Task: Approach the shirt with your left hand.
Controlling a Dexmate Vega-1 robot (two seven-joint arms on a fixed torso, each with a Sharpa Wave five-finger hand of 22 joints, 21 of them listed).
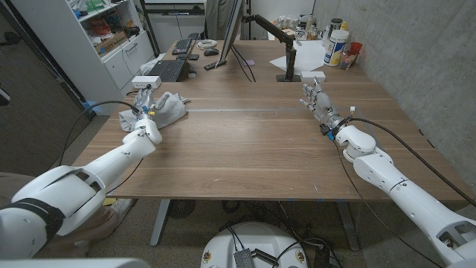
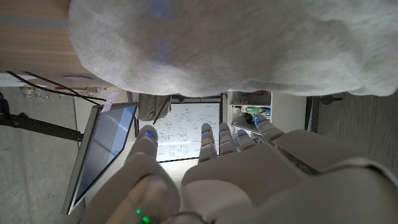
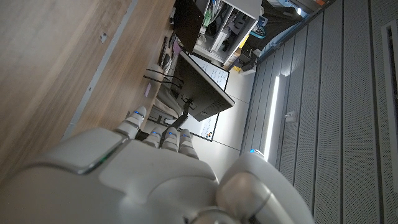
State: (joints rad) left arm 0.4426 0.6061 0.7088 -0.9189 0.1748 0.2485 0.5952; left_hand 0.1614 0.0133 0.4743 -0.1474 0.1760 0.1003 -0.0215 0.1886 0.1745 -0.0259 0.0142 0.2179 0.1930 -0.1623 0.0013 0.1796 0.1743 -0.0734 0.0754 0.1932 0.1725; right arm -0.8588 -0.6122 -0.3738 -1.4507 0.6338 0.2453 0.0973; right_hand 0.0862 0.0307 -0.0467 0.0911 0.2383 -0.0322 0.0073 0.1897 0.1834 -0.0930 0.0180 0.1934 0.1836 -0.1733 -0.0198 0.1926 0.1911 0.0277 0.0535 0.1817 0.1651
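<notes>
Beside left hand (image 1: 146,104), grey shirt (image 1: 169,109), unlabelled

One shirt (image 1: 165,109), two robot hands, one left (image 1: 146,104), one right (image 1: 315,97), two keyboards (image 1: 165,70).

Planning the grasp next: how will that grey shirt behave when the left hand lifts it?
The shirt lies crumpled in soft folds, so it will probably sag and drape. Its fuzzy surface in the left wrist view suggests decent grip. It looks light.

The shirt (image 1: 165,109) lies at the table's (image 1: 253,149) left edge, keyboard (image 1: 166,71) behind.
</notes>
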